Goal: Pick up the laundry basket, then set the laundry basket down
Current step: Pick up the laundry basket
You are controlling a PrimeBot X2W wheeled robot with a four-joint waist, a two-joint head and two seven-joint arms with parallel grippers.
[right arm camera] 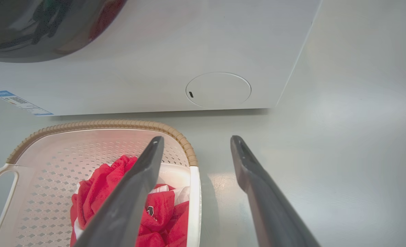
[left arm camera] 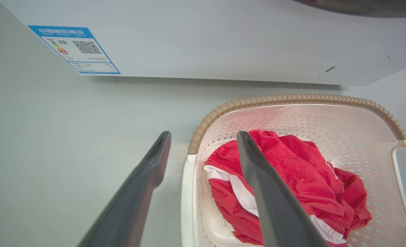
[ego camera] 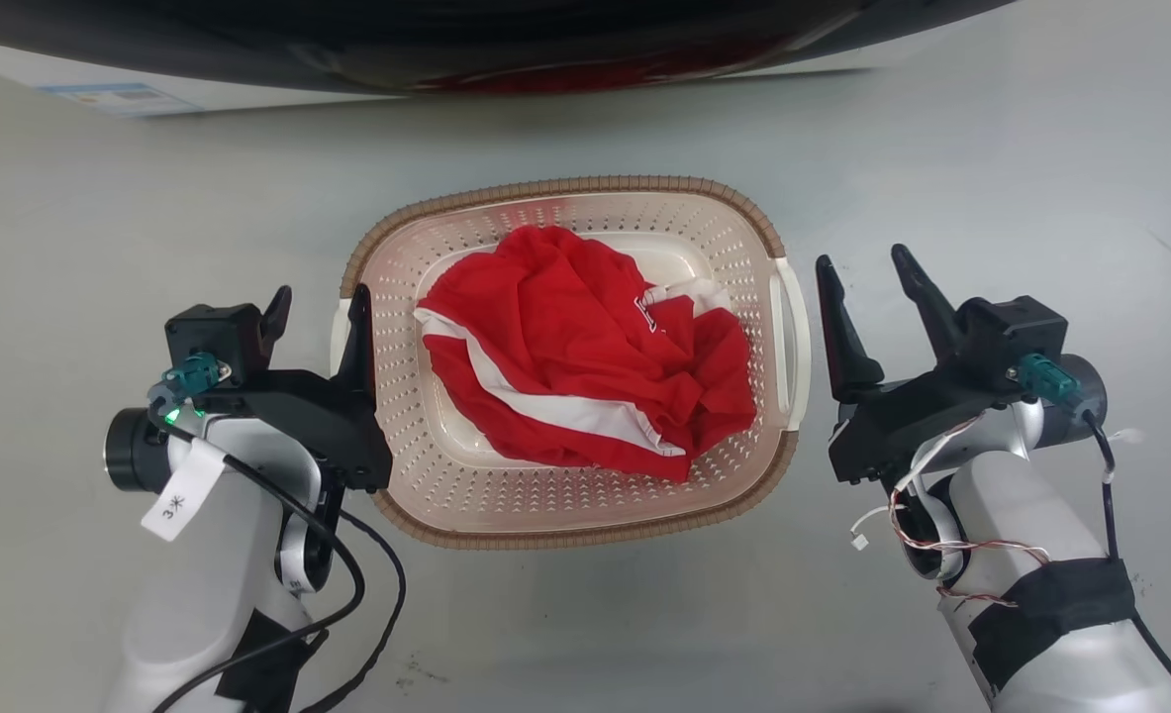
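Laundry basket (ego camera: 417, 297) sits on the floor (ego camera: 100, 198) before the washing machine (right arm camera: 154, 51), long axis crosswise, handles facing left gripper (ego camera: 318, 312) and right gripper (ego camera: 862, 262), both spread wide, holding nothing.

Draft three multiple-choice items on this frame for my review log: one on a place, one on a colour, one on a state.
1. Where is the red garment relative to the laundry basket? A inside it; B beside it; C under it.
2. What colour is the basket's rim? A blue; B black; C brown.
3. The left gripper and right gripper are: A both shut; B both open; C one shut.
Answers: 1 A, it lies within the walls; 2 C, the woven-look rim is brown; 3 B, each gripper's fingers stand apart.
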